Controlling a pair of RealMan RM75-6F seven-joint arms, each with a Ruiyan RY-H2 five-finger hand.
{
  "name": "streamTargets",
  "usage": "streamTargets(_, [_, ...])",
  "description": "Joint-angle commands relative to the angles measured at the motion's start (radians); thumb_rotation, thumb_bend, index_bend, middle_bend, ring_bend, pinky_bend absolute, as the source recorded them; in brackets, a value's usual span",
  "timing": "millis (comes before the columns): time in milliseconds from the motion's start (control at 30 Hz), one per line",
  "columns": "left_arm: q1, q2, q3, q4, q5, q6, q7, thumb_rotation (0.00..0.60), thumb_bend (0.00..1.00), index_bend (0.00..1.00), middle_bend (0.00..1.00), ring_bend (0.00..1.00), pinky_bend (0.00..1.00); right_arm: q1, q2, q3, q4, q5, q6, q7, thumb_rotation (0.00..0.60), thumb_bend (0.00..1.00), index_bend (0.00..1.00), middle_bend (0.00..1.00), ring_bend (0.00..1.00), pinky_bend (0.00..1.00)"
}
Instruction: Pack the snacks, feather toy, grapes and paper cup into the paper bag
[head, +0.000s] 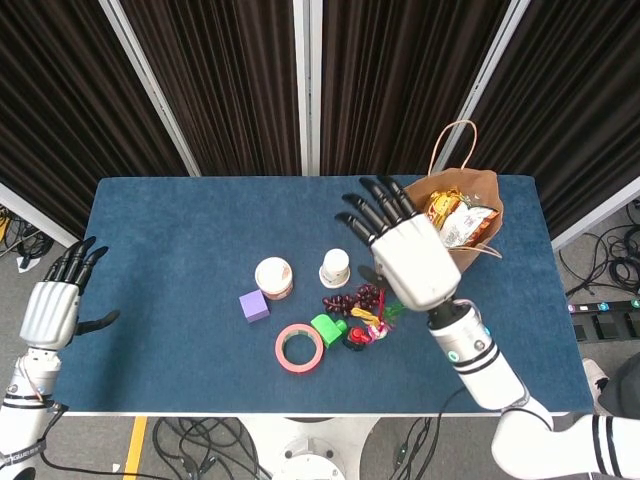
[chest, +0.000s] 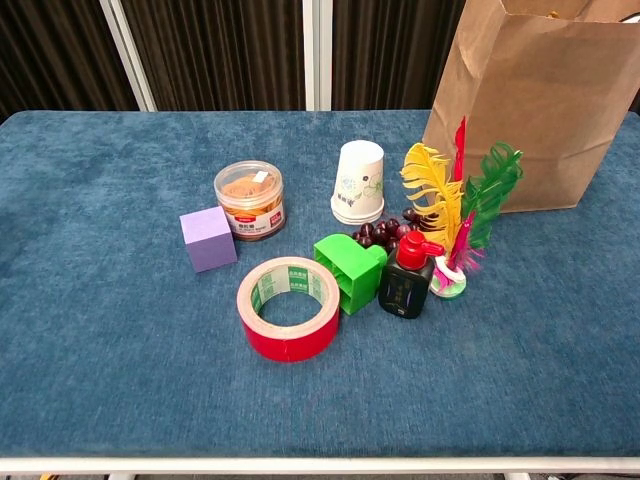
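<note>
Right hand (head: 408, 262) up over the cluster, spread wide, holding nothing; left hand (head: 50, 310) out at the tabletop (chest: 100, 330) edge, likewise spread and empty. Snacks (head: 455, 218) in the paper bag (chest: 535, 110) already. Feather toy (chest: 455, 215), grapes (chest: 380, 232) and paper cup (chest: 358, 182) out on the blue cloth, crowded. Trouble likely right there: feathers upright and springy on a small base, easy to tip; black bottle (chest: 406, 278) and green block (chest: 350, 270) touching the lot, prone to a knock. Cup thin, crushable under a hard squeeze. Bag stiff brown paper, mouth open, handle up; could slide or fold from a careless nudge.
</note>
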Motion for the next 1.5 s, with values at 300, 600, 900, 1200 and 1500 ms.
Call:
streamTargets(300, [0.003,-0.007,0.004,0.008,-0.001,-0.001,-0.003,0.600,0.15,0.16,0.14,0.05,0.18,-0.018,0.062,-0.182,-0.060,0.007,-0.202,-0.077,0.600,0.00,0.28,0.22,0.11,0.16])
streamTargets(600, [0.005,-0.007,0.005,0.013,0.001,0.002,-0.008,0.600,0.15,0.16,0.14,0.05,0.18,-0.095,0.091,-0.272,-0.061,-0.049,-0.178,-0.083,0.600,0.00,0.28,0.23,0.11,0.16])
streamTargets(900, [0.005,-0.011,0.007,0.017,0.006,0.003,-0.008,0.600,0.15,0.16,0.14,0.05,0.18,-0.226,0.025,-0.319,0.083,-0.091,-0.086,0.121,0.600,0.00,0.28,0.22,0.09,0.16])
streamTargets(1200, [0.002,-0.011,0.008,0.020,0.008,0.000,0.001,0.600,0.15,0.16,0.14,0.05,0.18,-0.287,-0.103,-0.317,0.279,-0.159,-0.087,0.469,0.600,0.00,0.12,0.07,0.00,0.00])
streamTargets(1500, [0.005,-0.012,0.010,0.026,0.006,0.000,-0.002,0.600,0.15,0.16,0.14,0.05,0.18,-0.262,-0.216,-0.271,0.396,-0.163,-0.137,0.562,0.600,0.00,0.08,0.03,0.00,0.00])
